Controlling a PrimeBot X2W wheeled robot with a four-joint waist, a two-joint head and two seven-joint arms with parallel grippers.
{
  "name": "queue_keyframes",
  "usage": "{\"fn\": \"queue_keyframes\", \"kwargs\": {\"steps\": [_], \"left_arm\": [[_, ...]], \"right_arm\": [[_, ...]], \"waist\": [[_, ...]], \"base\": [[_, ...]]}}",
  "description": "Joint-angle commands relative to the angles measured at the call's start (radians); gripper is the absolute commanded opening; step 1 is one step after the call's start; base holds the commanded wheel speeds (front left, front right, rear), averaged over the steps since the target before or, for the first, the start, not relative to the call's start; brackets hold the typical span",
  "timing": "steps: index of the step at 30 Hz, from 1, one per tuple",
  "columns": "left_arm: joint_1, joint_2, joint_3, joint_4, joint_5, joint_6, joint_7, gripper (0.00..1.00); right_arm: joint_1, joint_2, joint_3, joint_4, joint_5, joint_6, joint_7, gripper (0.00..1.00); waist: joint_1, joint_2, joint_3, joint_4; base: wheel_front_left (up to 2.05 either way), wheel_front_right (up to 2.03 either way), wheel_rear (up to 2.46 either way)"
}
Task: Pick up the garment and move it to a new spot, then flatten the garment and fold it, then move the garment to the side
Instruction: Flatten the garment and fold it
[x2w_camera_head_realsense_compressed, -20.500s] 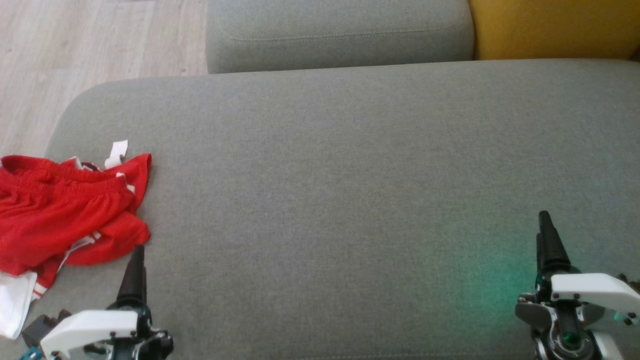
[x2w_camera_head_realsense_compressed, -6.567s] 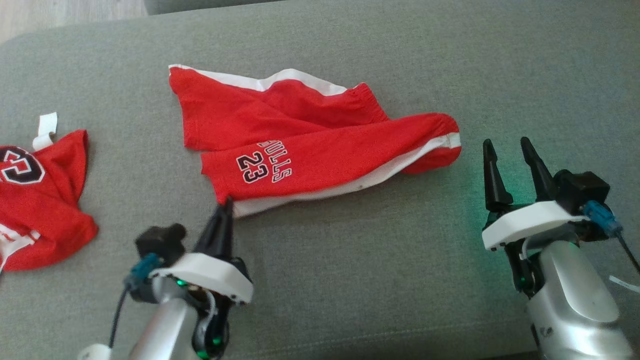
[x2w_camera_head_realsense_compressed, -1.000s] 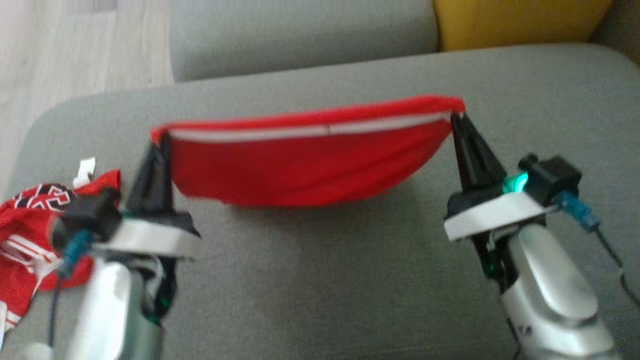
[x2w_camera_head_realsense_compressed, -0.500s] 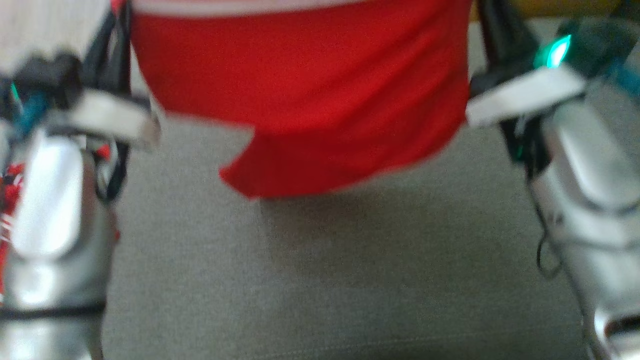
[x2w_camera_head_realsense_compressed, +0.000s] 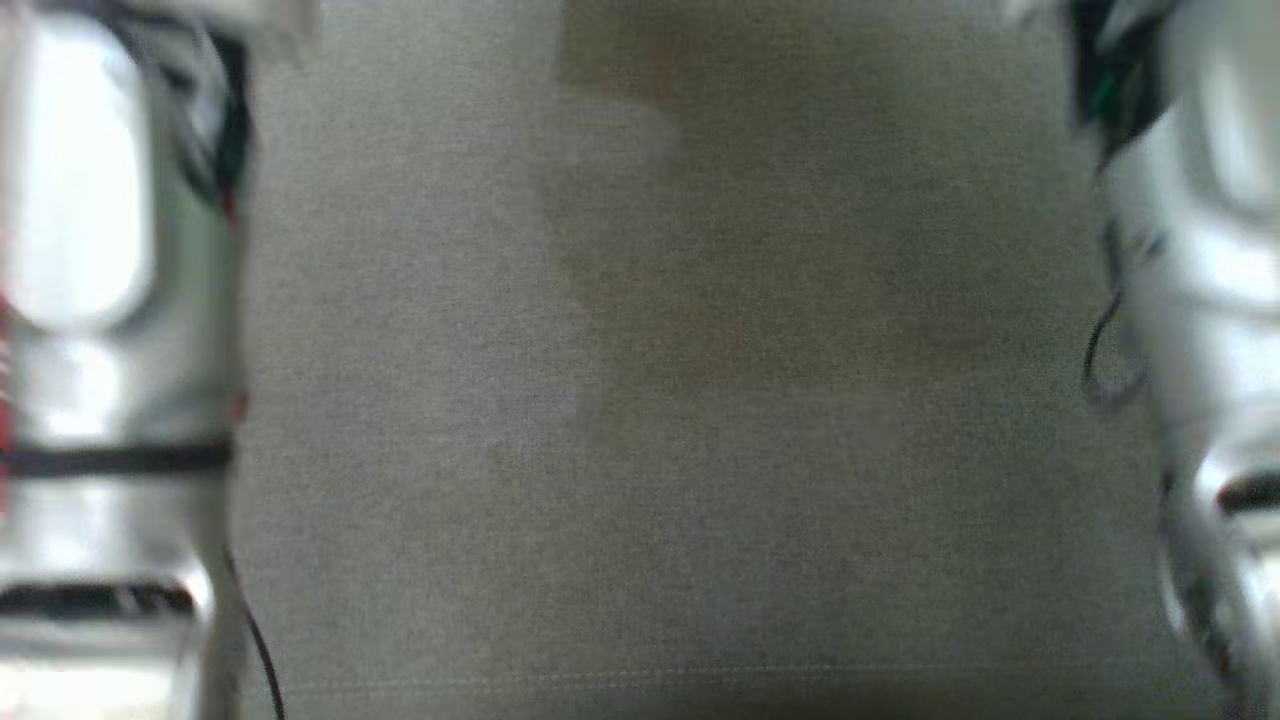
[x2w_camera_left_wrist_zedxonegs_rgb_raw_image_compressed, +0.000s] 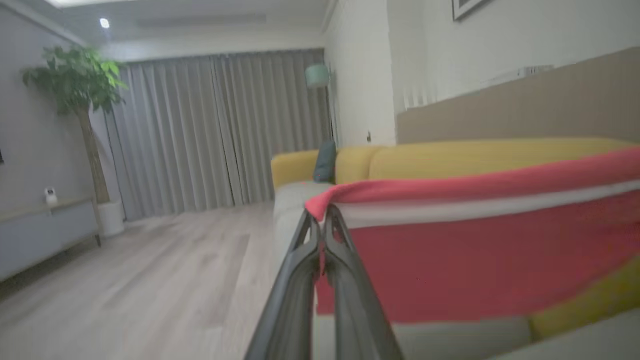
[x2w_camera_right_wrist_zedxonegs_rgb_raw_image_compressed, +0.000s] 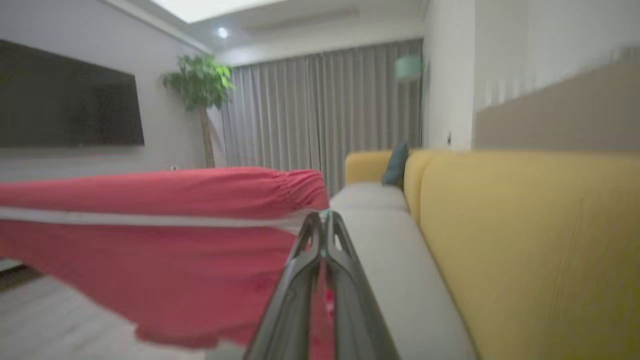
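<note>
1. The left claw (x2w_camera_left_wrist_zedxonegs_rgb_raw_image_compressed: 321, 222) has two long, dark, smooth fingers tapering to points. They are closed to a sliver and pinch a corner of the garment (x2w_camera_left_wrist_zedxonegs_rgb_raw_image_compressed: 475, 250) at mid-frame.
2. The right claw (x2w_camera_right_wrist_zedxonegs_rgb_raw_image_compressed: 322, 222) has the same tapered shape and is likewise pressed together on the opposite corner, just under the gathered elastic band (x2w_camera_right_wrist_zedxonegs_rgb_raw_image_compressed: 300, 190).
3. The garment (x2w_camera_right_wrist_zedxonegs_rgb_raw_image_compressed: 150, 250) is soft red cloth with a white stripe (x2w_camera_left_wrist_zedxonegs_rgb_raw_image_compressed: 475, 207) below its top hem. It hangs in the air, stretched between both claws, with its lower edge loose and wavy.
4. The head view is blurred. Glossy silver forearms (x2w_camera_head_realsense_compressed: 100, 300) stand at its left and right edges, over a woven grey seat (x2w_camera_head_realsense_compressed: 640, 520).
5. A smooth yellow sofa back (x2w_camera_right_wrist_zedxonegs_rgb_raw_image_compressed: 525, 240) fills the right of the right wrist view.
</note>
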Motion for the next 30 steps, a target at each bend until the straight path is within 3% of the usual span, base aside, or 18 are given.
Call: {"fn": "queue_keyframes", "kwargs": {"steps": [1, 7, 11, 22, 30], "left_arm": [[0.047, 0.029, 0.016, -0.003, -0.014, -0.005, -0.005, 0.00], [0.416, -0.055, 0.005, 0.178, -0.126, -0.030, -0.005, 0.00], [0.599, -0.074, 0.016, 0.230, -0.189, -0.032, -0.005, 0.00], [0.942, -0.078, -0.028, 0.169, -0.265, 0.012, -0.005, 0.00], [1.056, -0.078, -0.017, 0.087, -0.246, 0.023, -0.005, 0.00]], "right_arm": [[0.053, 0.017, 0.011, 0.003, 0.014, 0.007, -0.005, 0.00], [0.365, 0.058, 0.147, 0.147, 0.169, 0.007, -0.005, 0.00], [0.519, 0.065, 0.213, 0.150, 0.264, 0.007, -0.004, 0.00], [0.862, -0.004, 0.319, 0.006, 0.464, 0.007, -0.005, 0.00], [0.999, -0.049, 0.340, -0.072, 0.509, 0.007, -0.005, 0.00]], "waist": [[-0.0002, 0.0000, -0.009, 0.006], [-0.0002, 0.0000, -0.055, -0.009], [-0.0002, 0.0000, -0.097, -0.028], [-0.0002, 0.0000, -0.274, -0.035], [-0.0002, 0.0000, -0.313, -0.029]], "base": [[0.00, 0.00, 0.00], [0.00, 0.00, 0.00], [0.00, 0.00, 0.00], [0.00, 0.00, 0.00], [0.00, 0.00, 0.00]]}}
